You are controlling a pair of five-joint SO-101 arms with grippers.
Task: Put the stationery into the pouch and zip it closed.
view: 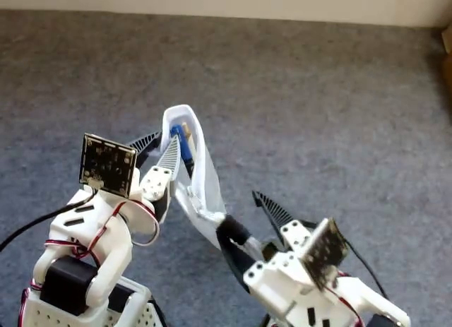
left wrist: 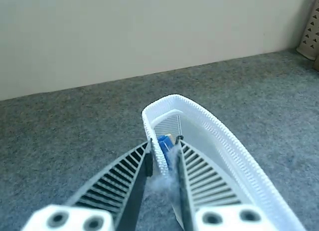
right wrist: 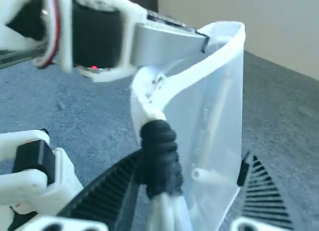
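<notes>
A translucent white pouch hangs lifted between my two arms, its mouth gaping. My left gripper is shut on one rim of that mouth, near the pouch's far end. A blue stationery piece sits inside, just behind the fingertips. At the near end, my right gripper stands open around the pouch's corner. The black zipper pull lies against one finger. Through the pouch wall I see a pale pencil-like stick and a white pen end.
Grey carpet covers the table around both arms. A pale wall runs along the far edge. A patterned light object stands at the far right corner. The left arm's wrist hangs close over the pouch.
</notes>
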